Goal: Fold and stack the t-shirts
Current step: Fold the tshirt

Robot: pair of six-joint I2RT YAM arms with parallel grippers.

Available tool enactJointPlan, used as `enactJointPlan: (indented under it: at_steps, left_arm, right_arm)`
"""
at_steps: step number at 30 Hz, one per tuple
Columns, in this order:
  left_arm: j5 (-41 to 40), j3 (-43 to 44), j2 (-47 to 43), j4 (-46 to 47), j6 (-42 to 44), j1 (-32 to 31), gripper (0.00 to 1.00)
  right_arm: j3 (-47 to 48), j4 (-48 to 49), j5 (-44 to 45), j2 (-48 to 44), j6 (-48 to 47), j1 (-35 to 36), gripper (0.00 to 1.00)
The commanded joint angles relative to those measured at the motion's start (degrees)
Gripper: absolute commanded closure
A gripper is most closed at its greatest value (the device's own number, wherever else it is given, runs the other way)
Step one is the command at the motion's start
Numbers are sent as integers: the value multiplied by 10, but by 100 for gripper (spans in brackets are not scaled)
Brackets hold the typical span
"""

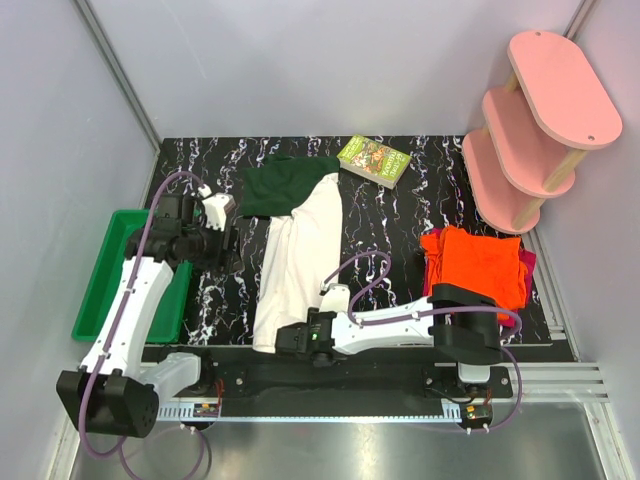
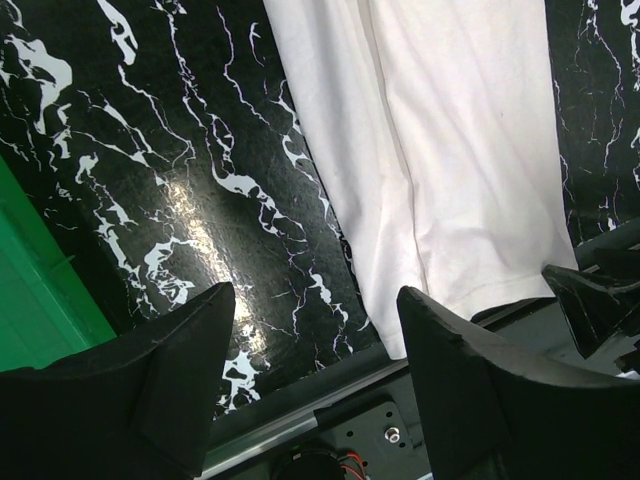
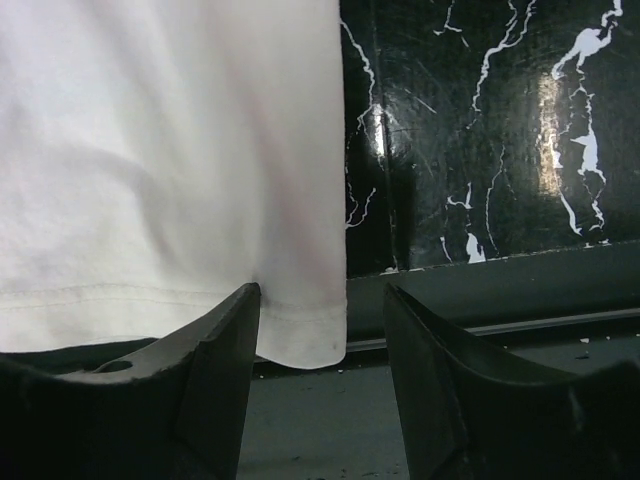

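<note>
Top view: bright, even, diffuse overhead light; shadows soft. Desk (image 1: 400, 215) glossy, with white glare patches in both wrist views. Left tool (image 2: 315, 295) and right tool (image 3: 322, 290) near-black, underexposed, slightly soft. White cloth (image 3: 150, 150) bright, folds readable.

The left arm (image 1: 125, 310) reaches forward from its base, elbow raised, and the left end effector (image 2: 315, 298) is spread wide. The right arm (image 1: 400, 325) lies low, stretched leftward, with the right end effector (image 3: 320, 298) likewise parted.

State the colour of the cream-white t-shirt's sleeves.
Dark green; the sleeves show best in the top external view.
</note>
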Motion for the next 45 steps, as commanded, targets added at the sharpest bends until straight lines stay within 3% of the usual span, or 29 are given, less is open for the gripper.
enactJointPlan:
  at_steps: [1, 9, 17, 21, 23, 25, 26, 28, 32, 35, 36, 40, 41, 44, 45]
  left_arm:
    - [25, 3, 27, 7, -6, 4, 30]
    - [20, 9, 59, 2, -3, 4, 30]
    - [15, 11, 80, -1, 1, 4, 32]
    - [30, 26, 66, 2, 6, 6, 32]
    - [27, 38, 40, 17, 5, 11, 32]
    - [23, 33, 17, 76, -2, 26, 24]
    - [7, 18, 5, 103, -8, 31, 22]
    - [3, -7, -24, 197, -14, 49, 17]
    - [-36, -152, -60, 439, -35, 75, 9]
    - [-58, -253, -29, 671, -40, 84, 5]
    - [-59, -268, -17, 693, -43, 84, 5]
    - [-39, -361, 2, 827, -49, 87, 1]
    - [-52, -385, 4, 931, -53, 87, 1]
    - [-61, -445, 41, 1075, -63, 87, 1]
    - [-55, -425, 42, 1022, -50, 86, 1]
  right_arm:
    - [7, -38, 15, 9, 59, 6, 39]
    - [-4, -8, -7, 33, 59, 8, 40]
    - [-19, 3, -48, 58, 78, 8, 46]
    - [-5, -23, 4, 37, 85, 22, 37]
    - [28, -45, 29, 33, 77, 24, 21]
    - [57, -83, 72, 34, 50, 24, 3]
    - [90, -95, 89, 36, 41, 24, 0]
    - [129, -131, 143, 41, -8, 24, 0]
    - [276, -262, 253, 63, -56, 22, 0]
    - [348, -329, 297, 68, -67, 20, 0]
    - [361, -342, 302, 65, -67, 20, 0]
    - [380, -398, 313, 32, -25, 20, 0]
    - [369, -413, 311, 24, -11, 20, 0]
    - [329, -413, 301, -17, -1, 20, 0]
    - [318, -413, 297, -37, 10, 20, 0]
